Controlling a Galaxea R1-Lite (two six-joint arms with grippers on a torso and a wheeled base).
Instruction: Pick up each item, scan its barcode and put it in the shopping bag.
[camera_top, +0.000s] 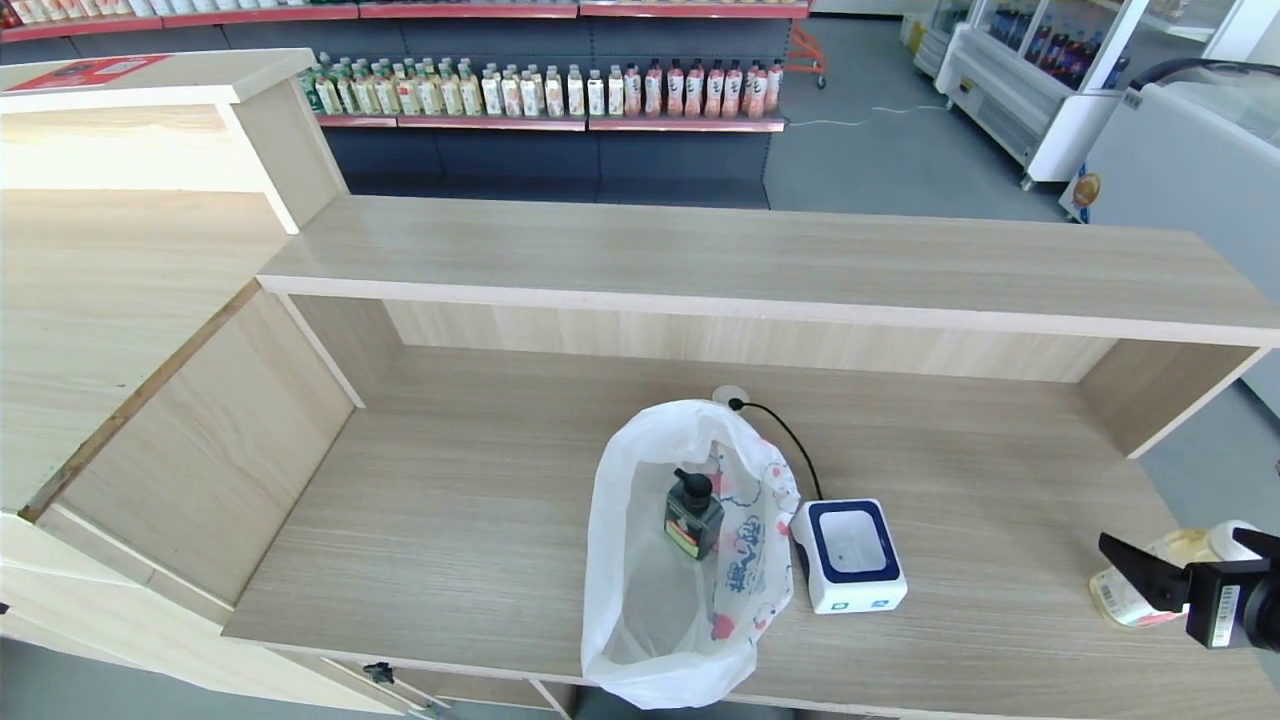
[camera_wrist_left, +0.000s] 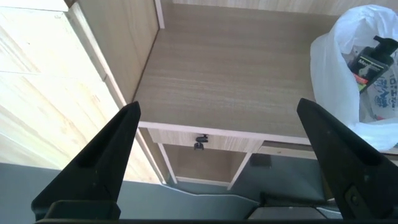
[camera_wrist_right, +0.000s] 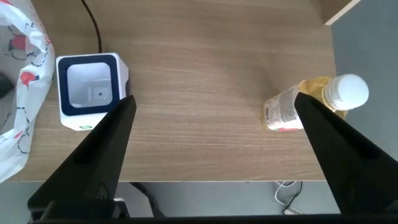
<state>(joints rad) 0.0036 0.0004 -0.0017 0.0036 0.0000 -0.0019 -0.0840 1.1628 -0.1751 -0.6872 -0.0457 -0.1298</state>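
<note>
While the right gripper (camera_wrist_right: 214, 102) hangs wide open and empty over the light wooden counter (camera_top: 450, 520), the clear plastic bottle of yellow drink with a white cap (camera_wrist_right: 280, 113) stands upright below it, at three o'clock from the white barcode scanner with a navy-framed window (camera_top: 850, 555). The scanner sits just beside the white printed plastic shopping bag (camera_top: 605, 560), at its three o'clock, and a dark pump-top bottle (camera_top: 693, 515) stands inside the bag. The left gripper (camera_wrist_left: 219, 107), equally wide and empty, hangs above the counter's near edge toward the bag's eight o'clock.
</note>
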